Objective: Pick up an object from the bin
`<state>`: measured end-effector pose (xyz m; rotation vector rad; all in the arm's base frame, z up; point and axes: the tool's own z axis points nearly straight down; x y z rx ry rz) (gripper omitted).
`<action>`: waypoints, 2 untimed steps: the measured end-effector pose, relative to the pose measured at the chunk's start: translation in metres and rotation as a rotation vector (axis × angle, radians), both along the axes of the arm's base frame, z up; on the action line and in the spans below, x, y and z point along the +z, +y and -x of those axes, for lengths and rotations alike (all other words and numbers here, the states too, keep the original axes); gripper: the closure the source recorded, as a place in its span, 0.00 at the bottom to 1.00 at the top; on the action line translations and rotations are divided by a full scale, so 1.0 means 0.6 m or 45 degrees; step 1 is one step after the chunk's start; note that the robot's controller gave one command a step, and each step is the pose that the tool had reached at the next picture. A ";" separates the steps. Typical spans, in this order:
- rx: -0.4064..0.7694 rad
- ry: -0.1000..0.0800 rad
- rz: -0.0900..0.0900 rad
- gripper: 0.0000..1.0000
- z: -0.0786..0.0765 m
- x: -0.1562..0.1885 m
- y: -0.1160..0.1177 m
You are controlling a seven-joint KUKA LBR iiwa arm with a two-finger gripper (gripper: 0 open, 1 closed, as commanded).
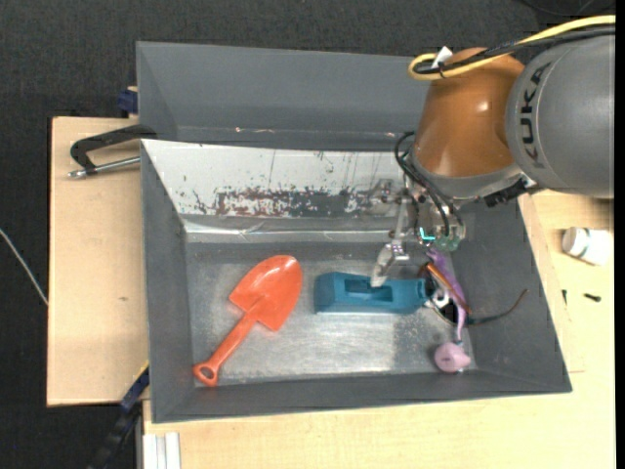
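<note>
Nearest, by the front wall of the bin (166,291) and towards its right corner: a small pink lump (451,359), touching a thin purple strip.

Further in, on the left of the floor: an orange toy shovel (262,301), handle towards the near left corner, blade away and to the right.

Just right of the blade and apart from it: a blue block-shaped thing (361,294), long and low, about mid-floor, long axis across the view from left to right.

Directly over the right half of that block, at its far edge: the gripper (388,265), reaching down from the right. Seems level with the block's upper surface; touching or just clear, cannot tell. Cannot tell either how wide it stands, and nothing visibly held.

Judged from this: hardly any sideways travel needed, with the block right beneath, the shovel well off to the left and the pink lump nearer and to the right. More to the point, the turn of the tool against that left-right axis; a grip across the narrow way, near to far, seems likelier to hold.

Beyond: an orange cover (469,115) on the wrist, then the grey arm (576,135), marked KUKA (524,115) in dark letters, first letter partly lost round the curve. No label readable on the things in the bin.
</note>
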<state>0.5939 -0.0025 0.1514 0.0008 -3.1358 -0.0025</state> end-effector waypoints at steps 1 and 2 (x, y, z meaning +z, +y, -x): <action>0.000 -0.008 0.000 0.00 -0.002 0.007 0.000; -0.065 -0.014 0.000 0.00 0.099 -0.098 0.021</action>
